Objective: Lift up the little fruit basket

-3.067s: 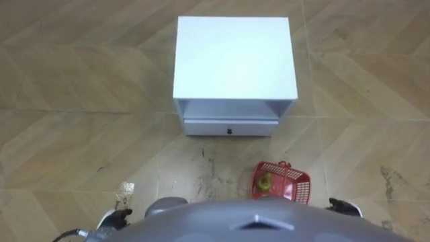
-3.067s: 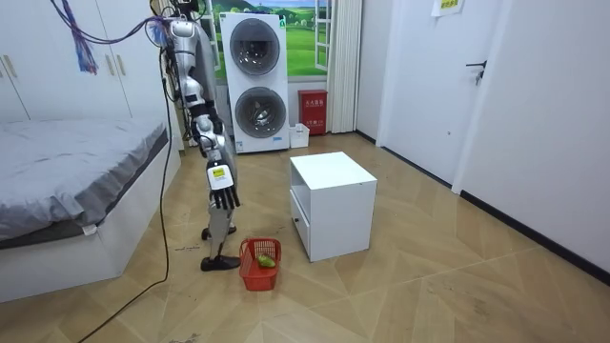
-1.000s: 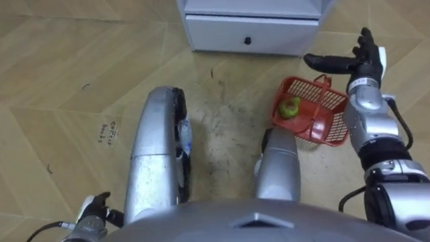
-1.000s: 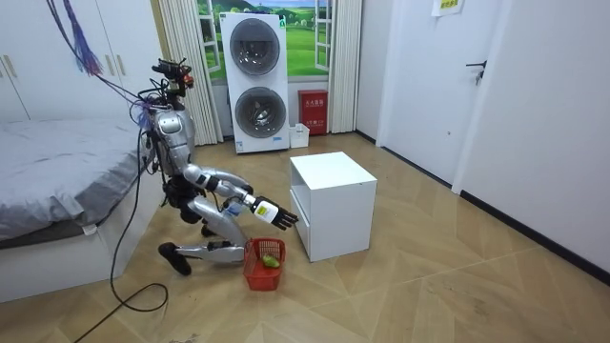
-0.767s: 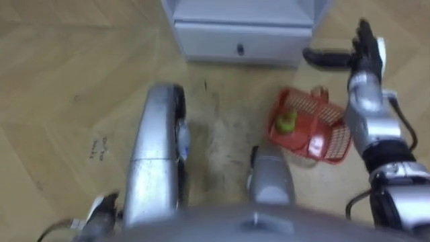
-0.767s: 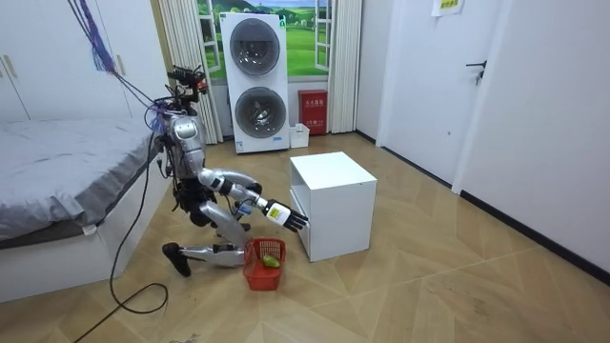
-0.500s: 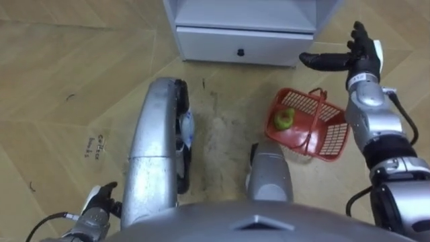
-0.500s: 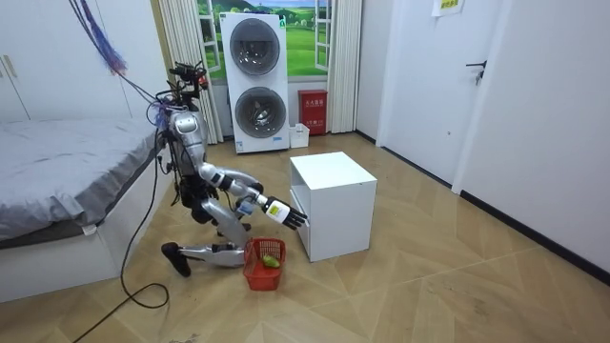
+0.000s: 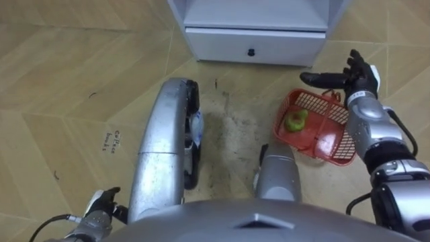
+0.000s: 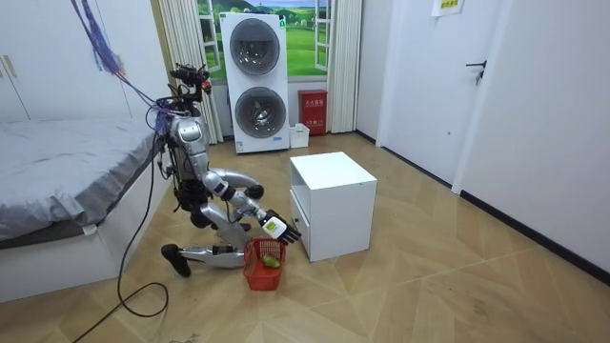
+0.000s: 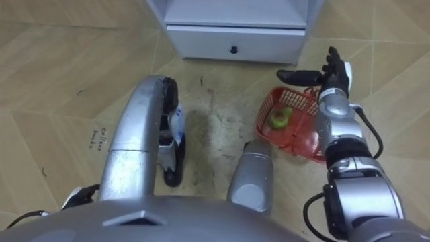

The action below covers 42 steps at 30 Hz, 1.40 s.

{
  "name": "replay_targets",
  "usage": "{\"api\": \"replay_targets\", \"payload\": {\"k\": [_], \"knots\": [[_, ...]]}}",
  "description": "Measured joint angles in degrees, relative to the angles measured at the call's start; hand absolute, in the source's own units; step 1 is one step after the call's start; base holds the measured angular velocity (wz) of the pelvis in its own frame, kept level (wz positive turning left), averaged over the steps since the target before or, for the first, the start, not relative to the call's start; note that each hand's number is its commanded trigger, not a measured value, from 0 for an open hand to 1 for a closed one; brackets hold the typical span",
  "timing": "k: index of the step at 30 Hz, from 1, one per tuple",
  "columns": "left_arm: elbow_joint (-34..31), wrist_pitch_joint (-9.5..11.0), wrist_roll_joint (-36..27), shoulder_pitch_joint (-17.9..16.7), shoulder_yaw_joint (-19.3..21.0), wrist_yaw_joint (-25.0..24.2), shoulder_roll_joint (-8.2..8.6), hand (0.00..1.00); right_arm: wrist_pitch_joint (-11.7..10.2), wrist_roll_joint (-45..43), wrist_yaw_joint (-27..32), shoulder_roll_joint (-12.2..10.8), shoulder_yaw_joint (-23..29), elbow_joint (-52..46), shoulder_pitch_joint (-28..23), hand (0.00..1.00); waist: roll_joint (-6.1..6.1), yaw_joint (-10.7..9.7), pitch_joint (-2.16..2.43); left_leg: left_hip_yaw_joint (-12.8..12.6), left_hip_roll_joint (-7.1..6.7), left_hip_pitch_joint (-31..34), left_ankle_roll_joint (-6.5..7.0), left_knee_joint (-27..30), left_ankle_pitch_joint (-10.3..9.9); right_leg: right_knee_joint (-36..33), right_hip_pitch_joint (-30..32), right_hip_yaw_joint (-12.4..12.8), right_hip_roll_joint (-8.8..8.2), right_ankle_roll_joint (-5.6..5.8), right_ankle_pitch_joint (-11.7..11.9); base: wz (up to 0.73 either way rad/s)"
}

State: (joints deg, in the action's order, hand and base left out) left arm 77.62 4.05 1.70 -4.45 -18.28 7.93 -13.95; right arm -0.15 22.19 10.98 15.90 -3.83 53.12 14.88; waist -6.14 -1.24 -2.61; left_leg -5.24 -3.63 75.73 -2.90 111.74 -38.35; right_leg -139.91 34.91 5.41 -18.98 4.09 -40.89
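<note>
Right hand point(image 9: 358, 75) is spread, thumb out, hovering at the fruit basket's point(image 9: 316, 102) 1 o'clock rim, apparently not on its handle. Basket sits on the floor at 5 o'clock from the cabinet point(image 9: 259, 48), green fruit point(image 9: 294, 122) inside. Robot kneels. Reach looks nearly done; grasp and lift remain. Left hand point(image 9: 101, 205) idle at 7 o'clock.
</note>
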Motion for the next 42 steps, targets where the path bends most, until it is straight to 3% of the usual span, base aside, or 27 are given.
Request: {"api": "replay_targets", "payload": {"k": [23,29,42], "knots": [[0.2,0.2,-4.6,0.2,-0.2,0.6,-0.02,0.00,0.2,3.2,1.5,0.2,-1.6,5.2,-0.5,0.00,0.42,0.0,0.05,-0.2,0.24,-0.2,-0.58,-0.4,0.0,-0.5,0.7,0.4,0.09,-0.14,-0.1,0.00],[0.2,0.1,-5.5,-0.3,-0.2,0.6,-0.02,0.00,0.3,3.0,1.7,0.2,-1.7,7.0,-0.8,0.00,0.52,-0.1,0.07,-0.5,0.87,-0.1,-0.64,-0.4,0.0,-0.7,1.2,0.7,0.23,-0.18,-0.1,-0.01],[-0.1,0.1,-6.7,-0.4,-1.2,0.5,0.14,0.00,0.3,3.0,1.9,-0.1,-1.7,9.0,-1.7,0.00,1.48,0.0,0.10,-0.5,0.88,0.4,-0.78,-0.4,0.1,-0.7,1.5,0.8,0.56,-0.19,-0.1,0.00]]}}
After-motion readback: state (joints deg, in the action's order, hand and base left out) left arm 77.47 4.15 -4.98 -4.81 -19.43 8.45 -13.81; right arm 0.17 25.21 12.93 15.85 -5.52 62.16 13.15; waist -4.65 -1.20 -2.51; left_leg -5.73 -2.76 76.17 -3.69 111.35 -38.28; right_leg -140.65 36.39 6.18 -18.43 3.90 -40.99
